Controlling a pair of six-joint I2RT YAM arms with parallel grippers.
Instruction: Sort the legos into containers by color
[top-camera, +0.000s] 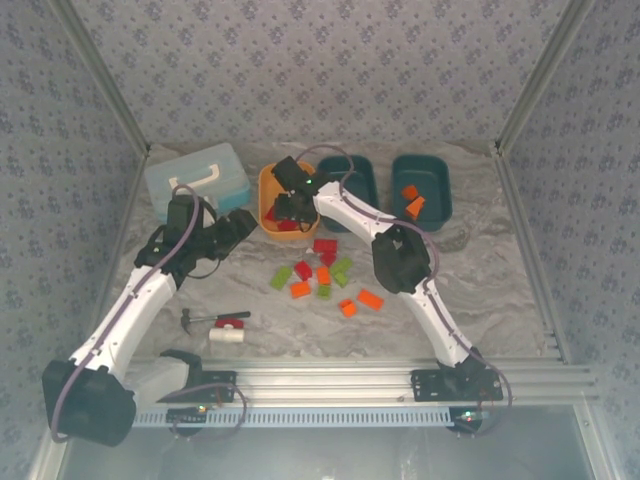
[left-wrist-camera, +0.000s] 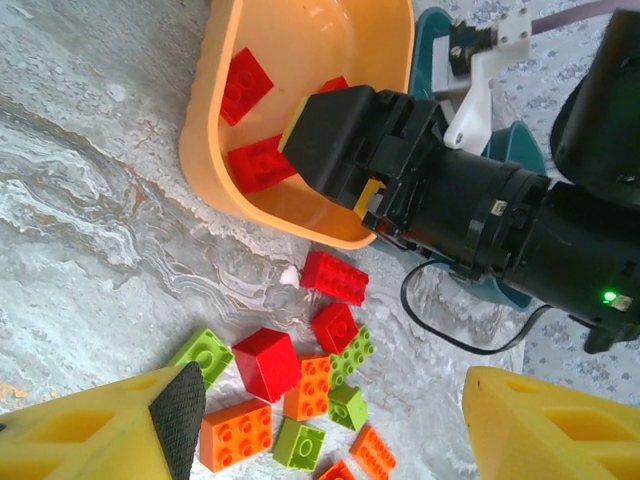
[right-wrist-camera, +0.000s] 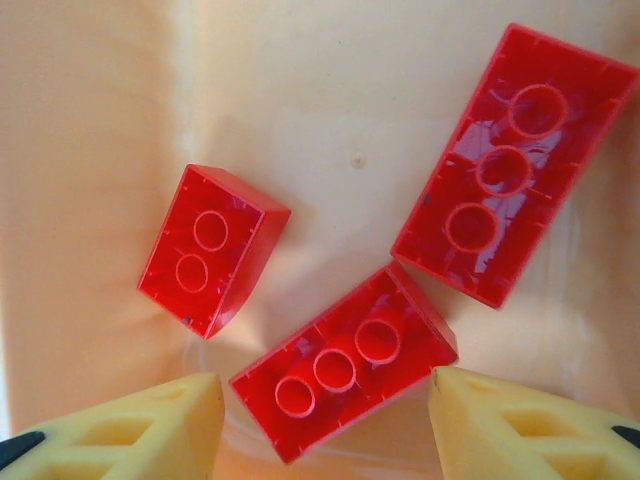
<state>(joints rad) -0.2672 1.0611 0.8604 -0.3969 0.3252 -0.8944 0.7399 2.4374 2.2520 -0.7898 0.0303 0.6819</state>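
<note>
My right gripper (right-wrist-camera: 325, 420) fingers wide, empty, above orange tub (right-wrist-camera: 300, 90); 3 red legos (right-wrist-camera: 345, 365) inside. I see loose legos (left-wrist-camera: 312, 385) just ahead of left gripper (left-wrist-camera: 335, 430), wide too, nearer arm.

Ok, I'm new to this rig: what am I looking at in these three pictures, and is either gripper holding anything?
Two white robot arms are bolted at the near edge of a marbled table. One picture looks down from above and behind them; the other two come from a camera on each wrist. The left gripper is open and empty, facing loose red, orange and lime green plastic bricks on the table. The right gripper is open, also empty, reaching into the orange plastic tub above three red bricks. Two dark teal plastic tubs sit beside it; the right-hand one holds orange bricks. A light blue white-handled case and a black-handled tool lie on the left.
</note>
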